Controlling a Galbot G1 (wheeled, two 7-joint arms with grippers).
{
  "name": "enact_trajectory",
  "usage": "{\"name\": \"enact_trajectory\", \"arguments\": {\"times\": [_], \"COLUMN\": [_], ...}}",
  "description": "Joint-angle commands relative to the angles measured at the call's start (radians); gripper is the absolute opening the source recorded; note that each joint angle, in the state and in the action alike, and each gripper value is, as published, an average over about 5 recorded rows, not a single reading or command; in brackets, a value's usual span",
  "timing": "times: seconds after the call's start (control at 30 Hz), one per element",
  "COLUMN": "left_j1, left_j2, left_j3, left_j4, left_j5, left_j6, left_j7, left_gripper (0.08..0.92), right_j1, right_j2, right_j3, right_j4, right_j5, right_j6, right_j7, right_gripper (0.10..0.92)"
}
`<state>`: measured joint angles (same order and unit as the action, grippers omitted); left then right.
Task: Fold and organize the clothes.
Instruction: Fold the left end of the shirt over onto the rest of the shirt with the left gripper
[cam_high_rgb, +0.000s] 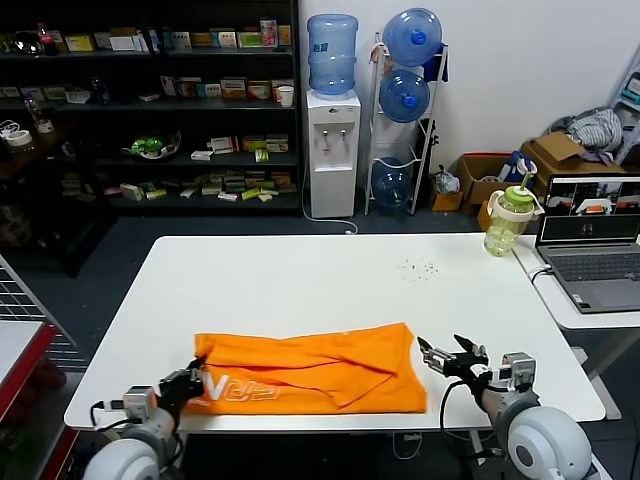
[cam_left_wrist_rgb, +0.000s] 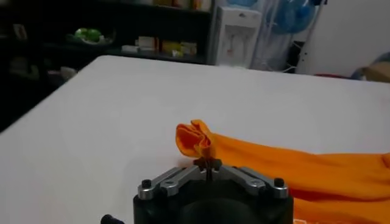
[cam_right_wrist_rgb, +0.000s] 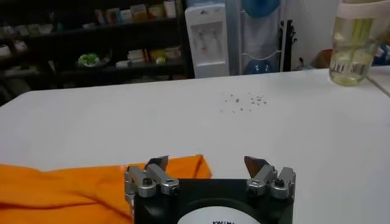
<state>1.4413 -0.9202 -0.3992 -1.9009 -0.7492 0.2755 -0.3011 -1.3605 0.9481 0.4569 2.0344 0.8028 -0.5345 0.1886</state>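
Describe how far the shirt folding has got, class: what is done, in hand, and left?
Done: the orange T-shirt lies roughly doubled lengthwise on the table. In hand: the left gripper is pinched shut on its left end, while the right gripper waits open beside the other end. Left: grasping there, folding across, tidying.

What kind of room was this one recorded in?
Probably a lab or office set up like a small shop: stocked dark shelves along the back wall, a water dispenser with spare bottles, and an open laptop beside the white table.
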Motion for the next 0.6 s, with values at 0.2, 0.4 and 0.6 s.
{"name": "enact_trajectory", "arguments": {"times": [0.2,0.4,0.6], "left_j1": [0.076,0.095,0.033], "left_j2": [0.324,0.293,0.118], "left_j3": [-0.32,-0.267,-0.05], "left_j4": [0.216,0.047,-0.215], "left_j5": [0.0,-0.049,-0.23], "left_j6": [-0.06,-0.015,0.101], "left_j7": [0.079,0.046,-0.077], "left_gripper": [0.103,0.103,0.103], "right_j1": [0.037,0.024,-0.013], "right_j2": [0.006,0.019,0.04], "right_j3": [0.0,0.005,0.018], "right_j4": [-0.007,-0.003,0.001], "right_j5": [-0.006,-0.023,-0.048], "right_j6": [0.01,0.006,-0.002], "right_j7": [-0.005,0.003,0.016], "right_gripper": [0.823,0.823,0.823]}}
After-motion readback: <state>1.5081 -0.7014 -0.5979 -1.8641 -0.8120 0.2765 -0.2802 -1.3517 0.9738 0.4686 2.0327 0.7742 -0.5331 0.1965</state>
